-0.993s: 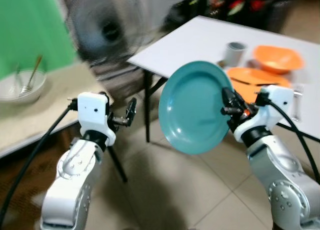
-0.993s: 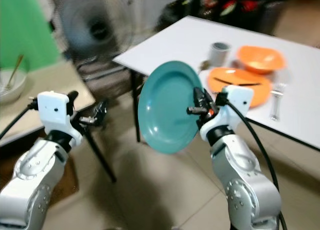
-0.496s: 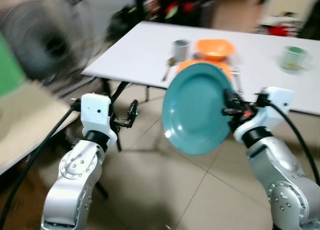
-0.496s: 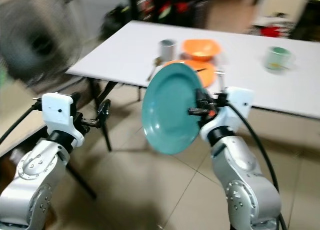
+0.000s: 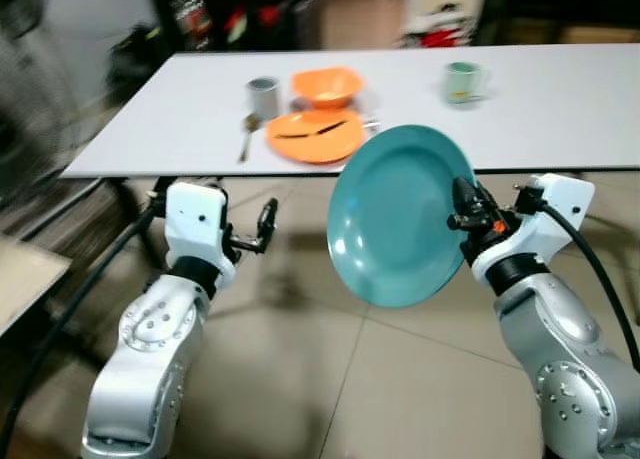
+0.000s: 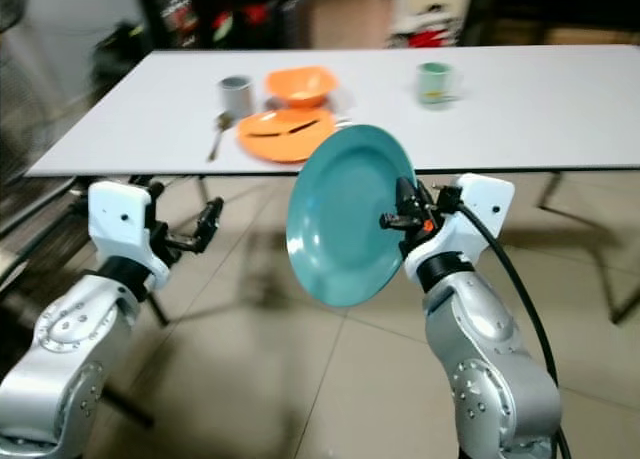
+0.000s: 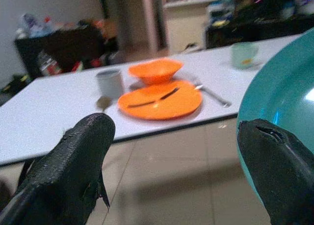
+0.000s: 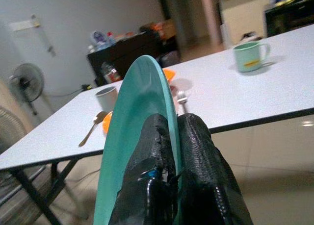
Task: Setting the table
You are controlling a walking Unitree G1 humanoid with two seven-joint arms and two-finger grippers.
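Teal plate (image 5: pixel 400 214): smooth, glossy, plastic-looking; my right end effector (image 8: pixel 174 137) clamps its rim.
My end effector fingers (image 8: pixel 206 171): black, matt, rough and pebbled like rubber.
My left end effector (image 7: pixel 171 151): same coarse black pads, spread apart.
My arms (image 5: pixel 150 344): silver brushed metal, white plastic wrist housings, black rubbery cables.
Table (image 5: pixel 560 99): white, smooth, slight sheen.
Orange plate (image 5: pixel 312 139), at 11 o'clock from the teal one: smooth plastic, satin.
Orange bowl (image 5: pixel 326 83): same smooth finish.
Spoon (image 5: pixel 246 129): shiny metal.
Floor (image 5: pixel 330 379): pale tiles, glossy, reflecting light.
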